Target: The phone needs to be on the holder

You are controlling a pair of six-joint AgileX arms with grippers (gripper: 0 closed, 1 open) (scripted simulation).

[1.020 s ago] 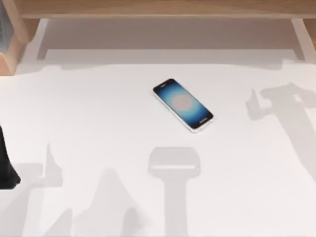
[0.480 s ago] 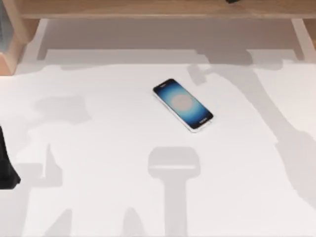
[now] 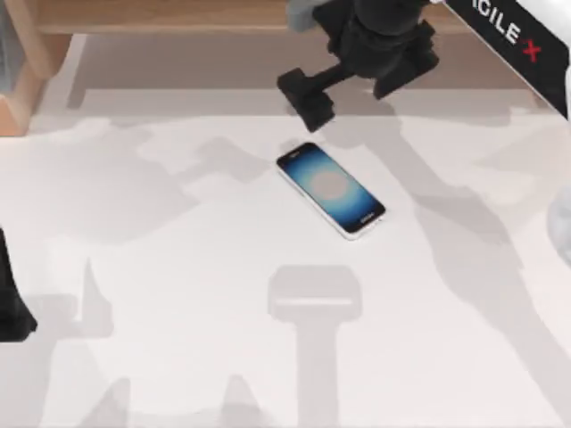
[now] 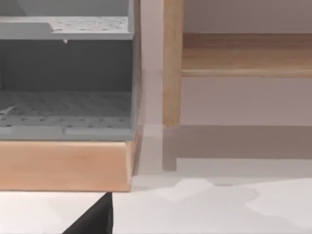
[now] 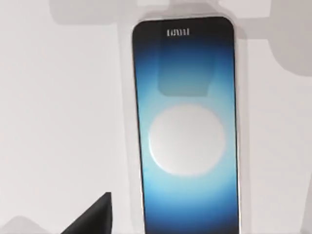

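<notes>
The phone (image 3: 330,189) lies flat and diagonal on the white table, blue screen up with a pale centre. In the right wrist view the phone (image 5: 186,136) sits straight below the camera, with one dark fingertip (image 5: 95,219) at the picture's edge. My right gripper (image 3: 357,80) hangs open just behind the phone's far end, not touching it. A pale grey shadow lies nearer the front, apart from the phone. My left arm (image 3: 9,299) is parked at the table's left edge. A dark fingertip (image 4: 95,219) of its gripper juts into the left wrist view.
A wooden rail (image 3: 178,16) runs along the back of the table. A grey perforated rack on a wooden base (image 4: 66,117) stands at the back left, next to a wooden post (image 4: 172,63). Arm shadows fall across the white tabletop (image 3: 178,357).
My right arm has swung in from the back right and now hangs behind the phone. Its shadow has shifted across the table. The phone has not moved.
</notes>
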